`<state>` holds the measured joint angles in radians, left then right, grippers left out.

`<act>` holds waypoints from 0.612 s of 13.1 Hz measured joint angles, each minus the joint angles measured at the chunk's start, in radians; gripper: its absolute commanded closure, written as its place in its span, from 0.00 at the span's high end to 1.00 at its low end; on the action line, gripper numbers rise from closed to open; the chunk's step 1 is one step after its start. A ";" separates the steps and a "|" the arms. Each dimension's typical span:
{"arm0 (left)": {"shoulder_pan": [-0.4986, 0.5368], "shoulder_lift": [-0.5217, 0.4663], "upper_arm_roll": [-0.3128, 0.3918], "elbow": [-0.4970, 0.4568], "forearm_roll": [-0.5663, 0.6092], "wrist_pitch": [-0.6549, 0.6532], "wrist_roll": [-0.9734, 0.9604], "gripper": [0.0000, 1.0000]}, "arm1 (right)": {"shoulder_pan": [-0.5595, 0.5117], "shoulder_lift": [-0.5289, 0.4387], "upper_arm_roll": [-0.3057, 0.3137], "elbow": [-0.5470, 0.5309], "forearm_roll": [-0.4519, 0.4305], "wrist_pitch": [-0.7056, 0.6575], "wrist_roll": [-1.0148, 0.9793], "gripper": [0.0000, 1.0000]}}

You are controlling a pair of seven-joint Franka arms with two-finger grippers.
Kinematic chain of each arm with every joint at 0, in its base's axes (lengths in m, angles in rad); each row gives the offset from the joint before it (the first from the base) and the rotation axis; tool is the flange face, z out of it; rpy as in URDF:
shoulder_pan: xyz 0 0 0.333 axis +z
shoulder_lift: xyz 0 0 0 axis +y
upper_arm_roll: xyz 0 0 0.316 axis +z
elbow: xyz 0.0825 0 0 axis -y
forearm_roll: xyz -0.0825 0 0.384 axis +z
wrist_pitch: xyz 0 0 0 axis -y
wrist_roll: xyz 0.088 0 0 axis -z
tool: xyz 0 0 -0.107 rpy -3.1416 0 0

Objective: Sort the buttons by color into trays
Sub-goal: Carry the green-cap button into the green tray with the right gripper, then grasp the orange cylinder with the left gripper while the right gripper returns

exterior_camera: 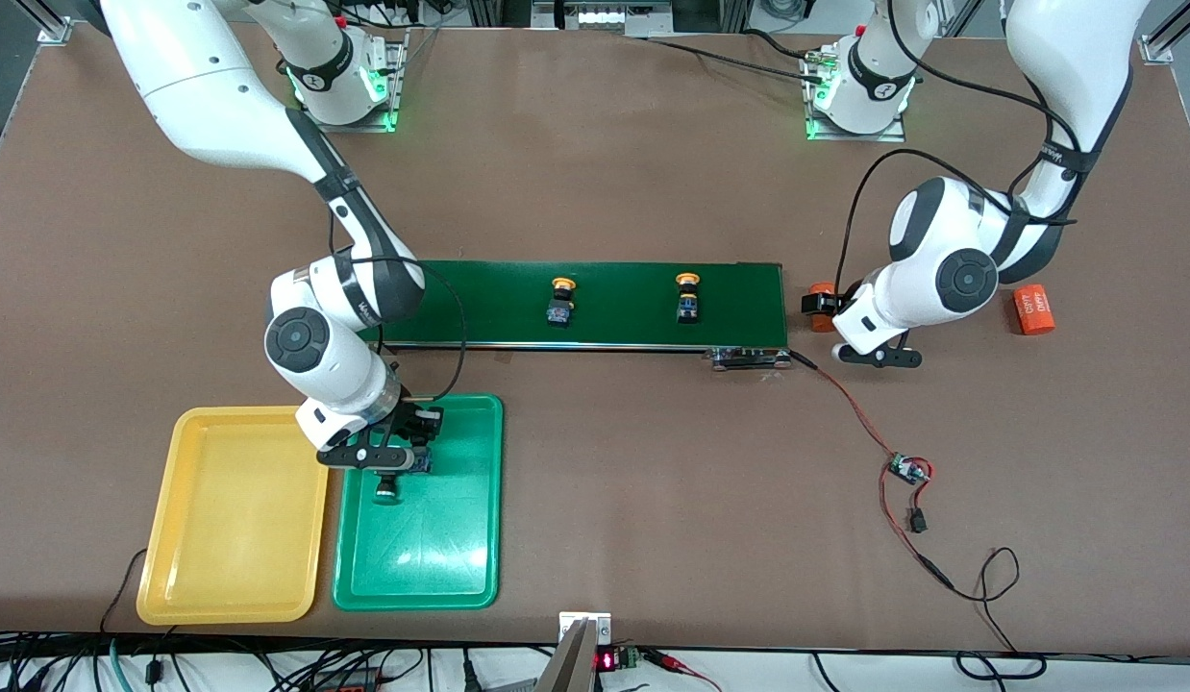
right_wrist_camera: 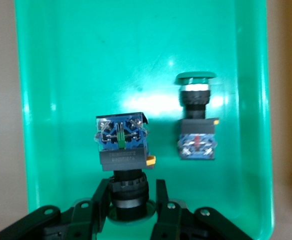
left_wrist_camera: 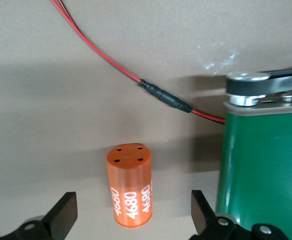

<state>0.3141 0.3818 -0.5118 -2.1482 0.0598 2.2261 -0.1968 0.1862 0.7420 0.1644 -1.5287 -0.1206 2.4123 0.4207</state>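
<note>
Right tool (right_wrist_camera: 132, 202), clamped on a green button (right_wrist_camera: 123, 145), hangs over the green tray (exterior_camera: 460, 567) for colour-matched release; left tool (left_wrist_camera: 130, 220) moves, fingers apart.

Right arm reaching from its base down toward the front camera, elbow bent, wrist tipped down. Right tool (exterior_camera: 391, 471) low over the green tray (exterior_camera: 460, 567), fingers (right_wrist_camera: 99, 202) clamped on a button (right_wrist_camera: 122, 150) by its neck. Left arm folded back near its own end of the worktop (exterior_camera: 595, 173), moving. Left tool (exterior_camera: 826, 322) low, just above the worktop, fingers (left_wrist_camera: 63, 212) spread wide, nothing gripped.
</note>
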 measured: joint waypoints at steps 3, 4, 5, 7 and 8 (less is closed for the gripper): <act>0.020 0.053 0.001 -0.007 0.000 0.041 0.012 1.00 | 0.000 0.020 -0.014 0.000 0.000 0.061 -0.003 0.31; 0.022 0.064 0.000 -0.008 0.000 0.043 0.013 1.00 | 0.000 0.029 -0.016 0.000 0.000 0.085 -0.004 0.61; 0.025 0.072 0.000 -0.011 0.000 0.044 0.013 1.00 | 0.000 0.036 -0.016 0.000 0.000 0.101 -0.004 0.75; 0.029 0.080 0.000 -0.030 0.000 0.057 0.013 1.00 | 0.000 0.040 -0.017 0.000 0.000 0.112 -0.005 0.84; 0.030 0.083 0.000 -0.040 0.000 0.065 0.013 0.99 | 0.000 0.040 -0.017 0.000 0.000 0.113 -0.005 0.85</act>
<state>0.3437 0.4649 -0.5113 -2.1883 0.0600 2.2909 -0.1839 0.1865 0.7818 0.1474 -1.5284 -0.1207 2.5251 0.4161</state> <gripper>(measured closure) 0.000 0.308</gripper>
